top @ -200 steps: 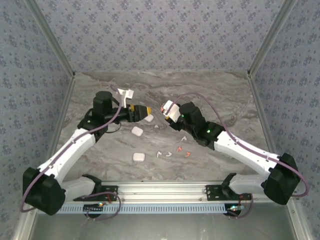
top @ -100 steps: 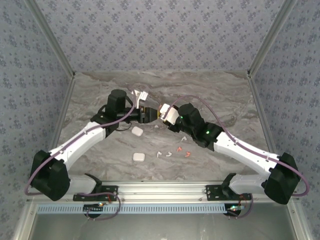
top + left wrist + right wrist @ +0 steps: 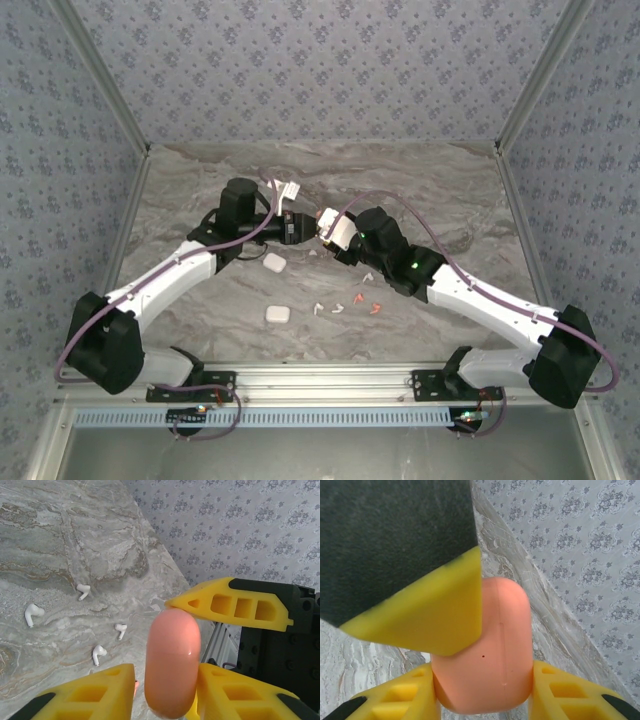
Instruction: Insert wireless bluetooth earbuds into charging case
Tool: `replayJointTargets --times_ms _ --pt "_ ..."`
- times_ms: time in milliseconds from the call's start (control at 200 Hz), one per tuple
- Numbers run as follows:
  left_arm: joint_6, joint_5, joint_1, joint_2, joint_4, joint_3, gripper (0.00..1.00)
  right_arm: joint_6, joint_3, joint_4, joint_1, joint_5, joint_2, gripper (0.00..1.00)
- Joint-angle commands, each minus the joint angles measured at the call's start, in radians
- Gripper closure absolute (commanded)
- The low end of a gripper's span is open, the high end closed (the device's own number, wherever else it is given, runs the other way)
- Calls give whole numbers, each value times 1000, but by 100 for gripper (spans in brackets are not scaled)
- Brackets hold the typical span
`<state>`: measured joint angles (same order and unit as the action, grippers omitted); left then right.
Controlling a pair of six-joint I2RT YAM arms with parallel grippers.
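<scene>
A salmon-pink charging case [image 3: 485,670] hangs above the table, with my right gripper [image 3: 482,680] shut across its width. My left gripper [image 3: 167,680] straddles the same case [image 3: 172,662] edge-on: one pad touches it, and a thin slit shows at the other pad [image 3: 107,685]. One left finger [image 3: 430,615] lies across the case's upper face in the right wrist view. The two grippers meet at mid-table [image 3: 315,232]. Small white earbuds [image 3: 33,614] [image 3: 98,652] lie loose on the marble, and an orange-red earbud [image 3: 376,308] lies nearer the front.
Two white rounded cases [image 3: 274,263] [image 3: 277,313] sit on the marble table [image 3: 450,200] in front of the left arm. More earbuds [image 3: 338,308] are scattered at centre front. Patterned walls enclose the table on three sides; a metal rail [image 3: 330,380] runs along the near edge.
My left arm has swung right to the case in the right gripper, and its jaws have narrowed around it. The right arm has barely moved.
</scene>
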<state>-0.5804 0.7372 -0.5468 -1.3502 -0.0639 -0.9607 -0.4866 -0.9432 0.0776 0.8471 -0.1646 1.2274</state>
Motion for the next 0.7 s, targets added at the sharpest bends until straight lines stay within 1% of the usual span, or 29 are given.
replayJointTargets --times_ms 0,85,165,215,265,355,480,625,695 --pt "-4 28 -11 -1 -45 -28 68 22 -18 -17 9 21 2 59" --pt "-3 28 -11 2 -47 -26 71 29 -25 -5 6 30 5 58" --pt "-2 21 -11 9 -52 -20 74 46 -38 24 -3 61 3 50" --pt "-2 11 -11 14 -57 -14 75 59 -50 54 -11 82 0 44" --pt "-2 -1 -10 23 -65 -8 79 61 -56 77 -22 107 -11 37" --pt "1 -41 -10 48 -89 16 83 97 -47 96 -55 168 -52 20" --pt "-13 -96 -11 97 -196 81 92 176 -24 114 -133 325 -130 0" --pt "-17 -178 -17 166 -351 176 98 355 3 63 -268 548 -213 0" --pt "-5 -213 -27 206 -428 224 98 450 24 -3 -305 604 -244 0"
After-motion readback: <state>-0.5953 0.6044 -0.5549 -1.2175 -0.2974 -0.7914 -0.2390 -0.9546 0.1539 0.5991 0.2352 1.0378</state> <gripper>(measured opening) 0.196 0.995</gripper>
